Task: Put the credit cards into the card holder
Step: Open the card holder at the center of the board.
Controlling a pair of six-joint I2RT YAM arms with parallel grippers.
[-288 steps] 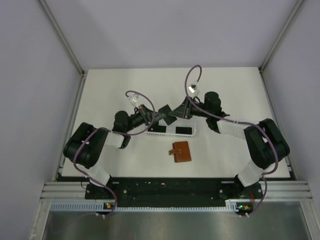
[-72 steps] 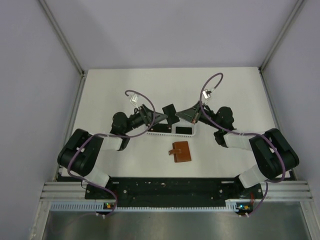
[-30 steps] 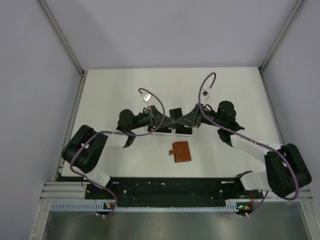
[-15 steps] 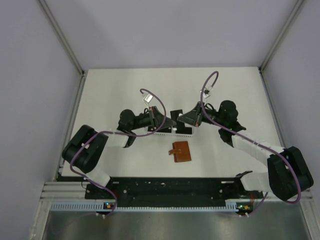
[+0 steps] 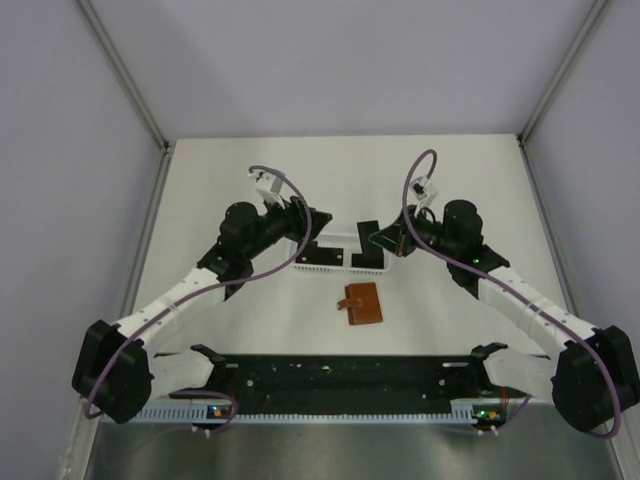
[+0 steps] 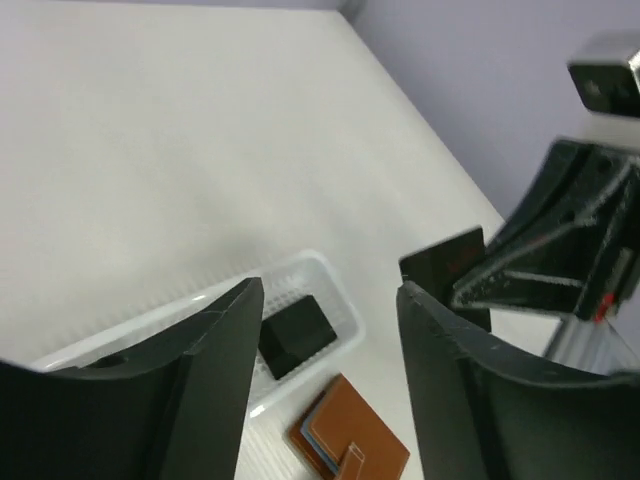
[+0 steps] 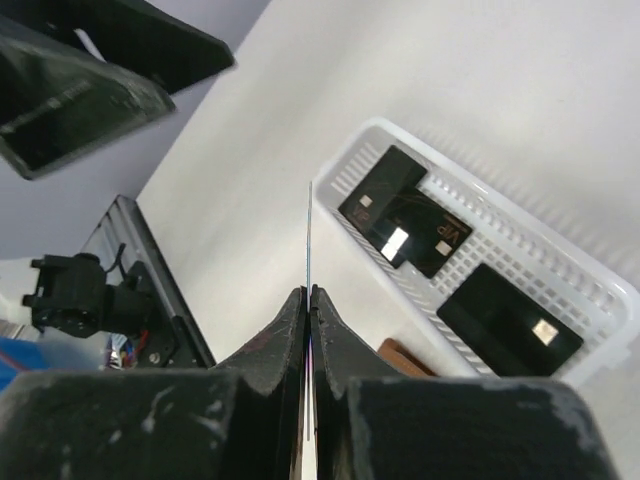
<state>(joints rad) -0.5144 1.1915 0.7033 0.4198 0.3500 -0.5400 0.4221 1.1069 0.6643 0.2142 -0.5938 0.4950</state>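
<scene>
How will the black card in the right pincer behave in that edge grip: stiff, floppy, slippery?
Probably stiff: the black card stands straight, edge-on, above the right pincer, with no sag. Likely light, being very thin. Its smooth faces may let it slip or pivot in so narrow a grip.

You had a white table [image 5: 200,200] with two things directly on it: a white slotted basket [image 5: 335,262] near its middle, and the brown card holder [image 5: 362,304] lying flat, just apart, toward the near edge.
</scene>
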